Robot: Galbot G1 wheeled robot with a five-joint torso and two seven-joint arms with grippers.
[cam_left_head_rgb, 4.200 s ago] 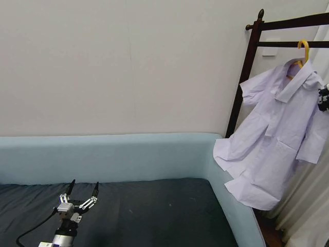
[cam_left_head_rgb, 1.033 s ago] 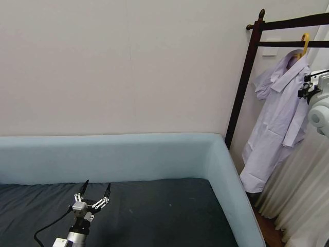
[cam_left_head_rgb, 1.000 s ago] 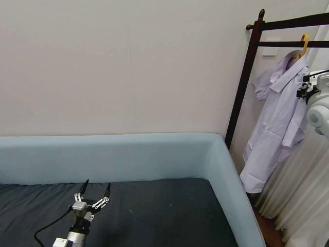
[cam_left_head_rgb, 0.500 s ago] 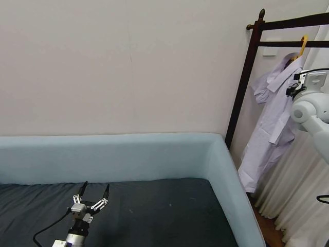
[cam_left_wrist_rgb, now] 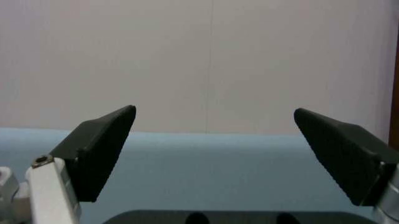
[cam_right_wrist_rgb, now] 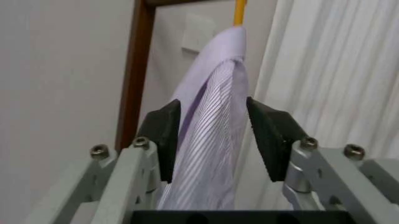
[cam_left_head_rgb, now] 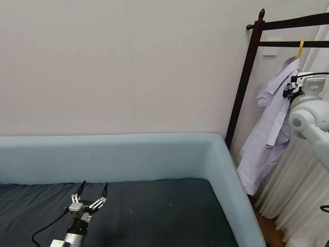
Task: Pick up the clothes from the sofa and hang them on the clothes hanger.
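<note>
Sofa [cam_left_head_rgb: 113, 154]: dark seat open, free room up to backrest edge.
Rack [cam_left_head_rgb: 244, 87]: beyond sofa's right end.
Shirt [cam_left_head_rgb: 270, 123]: hanging from rack on yellow hanger [cam_left_head_rgb: 300, 45], clear of sofa.
Right gripper [cam_right_wrist_rgb: 212, 133]: opening around shirt's shoulder fold.
Left gripper [cam_left_head_rgb: 94, 186]: spread wide, empty, low over seat.

Your head camera sits high and looks forward and down across the sofa [cam_left_head_rgb: 113, 154] to the wall [cam_left_head_rgb: 128, 67], with the rack [cam_left_head_rgb: 241, 90] at the far right. Your left wrist camera rides low over the sofa, facing that same sofa back and wall through the left gripper [cam_left_wrist_rgb: 214, 112] (spread wide). Your right wrist camera is close up on the shirt [cam_right_wrist_rgb: 212, 163], looking up past the right gripper [cam_right_wrist_rgb: 212, 101] at the rack post, which the head view shares.
</note>
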